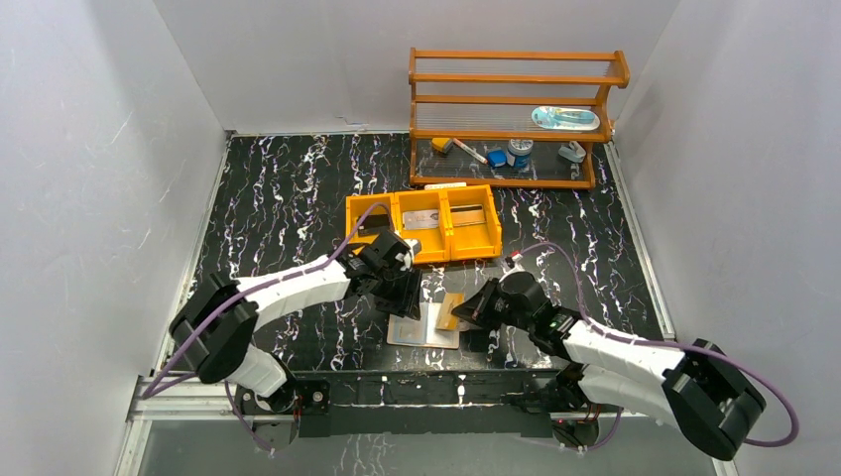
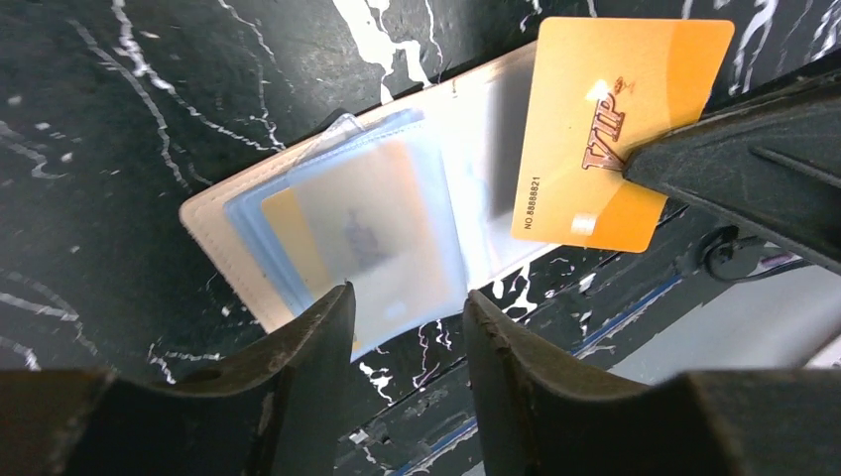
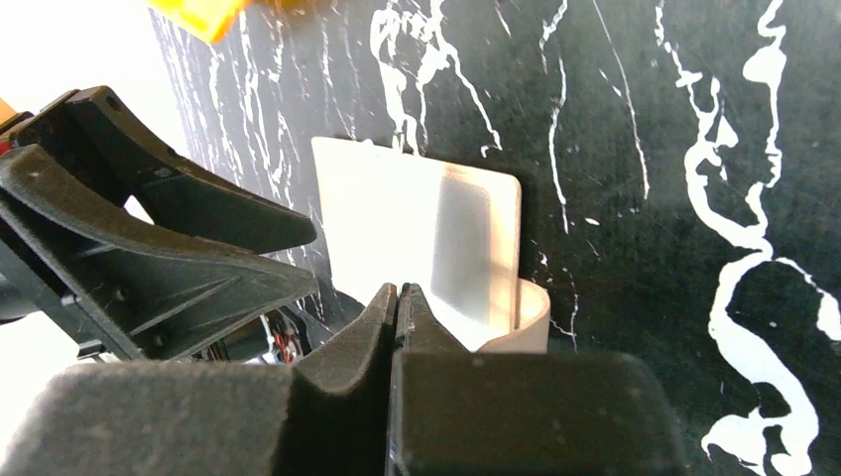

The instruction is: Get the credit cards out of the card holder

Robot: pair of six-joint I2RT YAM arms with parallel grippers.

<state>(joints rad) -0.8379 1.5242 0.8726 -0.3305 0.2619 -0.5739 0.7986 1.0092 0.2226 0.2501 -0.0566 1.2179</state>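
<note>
Right tool [image 3: 399, 300]: clenched. In its own wrist view the two fingers meet with no gap showing. The left wrist view shows one of its dark fingers [image 2: 734, 169] lying over the printed face of an orange credit card [image 2: 595, 99]. The right tool is therefore grasping that card by its outer edge. The card is tilted, most of its outline is visible, and it hangs over the right-hand panel of the card holder [image 2: 486, 149].

Left tool [image 2: 405, 332]: released. Its fingers stand apart at the far edge of the holder, and nothing is clamped between them. Whether they touch the holder cannot be told.

The card holder lies open and flat on the black marbled tabletop [image 1: 288, 188], between the two tools and close to the arm bases. A stack of translucent sleeves [image 2: 387, 228] covers its left panel. A second orange card [image 2: 283, 233] shows through them and remains seated inside.

An orange three-compartment tray [image 1: 354, 220] sits on the tabletop just beyond the left tool. A wooden shelf [image 1: 516, 99] with small items on it stands against the back wall, well apart from the holder.
</note>
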